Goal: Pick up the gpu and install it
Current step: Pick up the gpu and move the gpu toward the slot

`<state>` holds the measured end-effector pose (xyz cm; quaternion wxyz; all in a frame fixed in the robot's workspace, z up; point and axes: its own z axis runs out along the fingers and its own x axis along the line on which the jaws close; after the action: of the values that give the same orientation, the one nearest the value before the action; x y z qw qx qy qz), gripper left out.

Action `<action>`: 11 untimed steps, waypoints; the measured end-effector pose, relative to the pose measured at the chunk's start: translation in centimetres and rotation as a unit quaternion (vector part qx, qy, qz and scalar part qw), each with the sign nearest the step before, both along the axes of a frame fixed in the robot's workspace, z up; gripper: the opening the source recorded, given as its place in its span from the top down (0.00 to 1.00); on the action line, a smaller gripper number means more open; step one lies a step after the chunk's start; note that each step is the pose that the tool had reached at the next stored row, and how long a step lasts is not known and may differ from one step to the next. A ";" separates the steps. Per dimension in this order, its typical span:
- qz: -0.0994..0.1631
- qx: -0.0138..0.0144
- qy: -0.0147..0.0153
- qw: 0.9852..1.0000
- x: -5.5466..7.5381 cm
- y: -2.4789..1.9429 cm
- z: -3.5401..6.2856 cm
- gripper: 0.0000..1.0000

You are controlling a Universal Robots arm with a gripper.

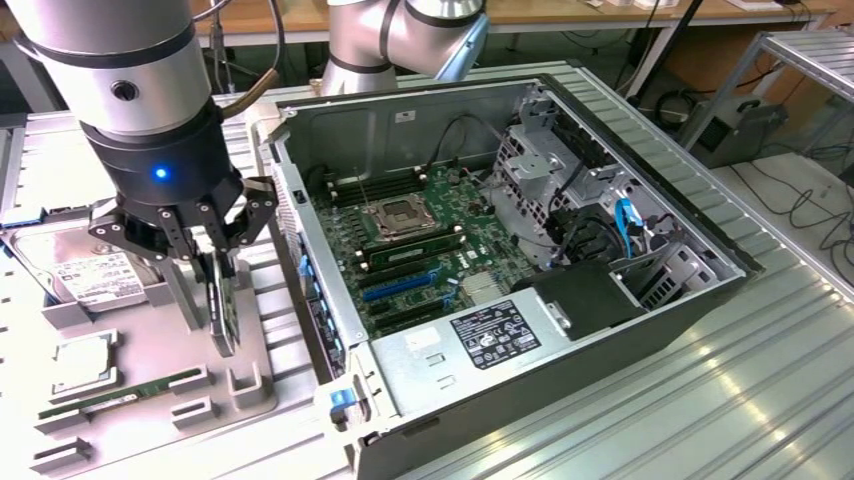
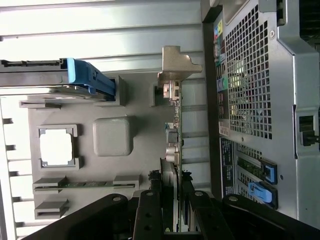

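Observation:
The gpu (image 1: 223, 315) stands on edge over the grey parts tray (image 1: 147, 415), at the exterior view's left of the open computer case (image 1: 694, 300). My gripper (image 1: 214, 265) comes straight down on the card's top edge, one finger on each face, shut on it. In the wrist view the gpu (image 2: 172, 145) runs edge-on away from my gripper (image 2: 172, 200), with its metal bracket (image 2: 176, 65) at the far end. Whether its lower edge still rests in the tray holder, I cannot tell. Blue expansion slots (image 1: 400, 285) lie bare on the motherboard (image 1: 461, 215) inside the case.
On the tray lie a hard drive (image 1: 80, 270), a processor (image 1: 83, 360) and a green RAM stick (image 1: 120, 398). The case's side wall (image 1: 300, 240) rises right beside the card. A power supply (image 1: 494, 335) fills the case's near end. Ribbed metal table (image 1: 694, 400) surrounds everything.

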<state>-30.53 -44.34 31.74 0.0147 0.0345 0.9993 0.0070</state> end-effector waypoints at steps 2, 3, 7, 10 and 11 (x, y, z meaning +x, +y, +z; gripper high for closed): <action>0.000 0.000 0.000 1.000 0.0 0.00 0.07 0.74; 0.000 0.000 0.000 1.000 0.0 0.00 0.08 0.74; 0.000 0.000 0.000 1.000 0.0 0.00 0.17 0.74; 0.000 0.000 0.000 1.000 0.0 0.00 0.23 0.74; 0.000 0.000 0.000 1.000 0.0 0.00 0.25 0.74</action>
<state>-30.53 -44.34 31.99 0.0147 0.0345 0.9993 0.0070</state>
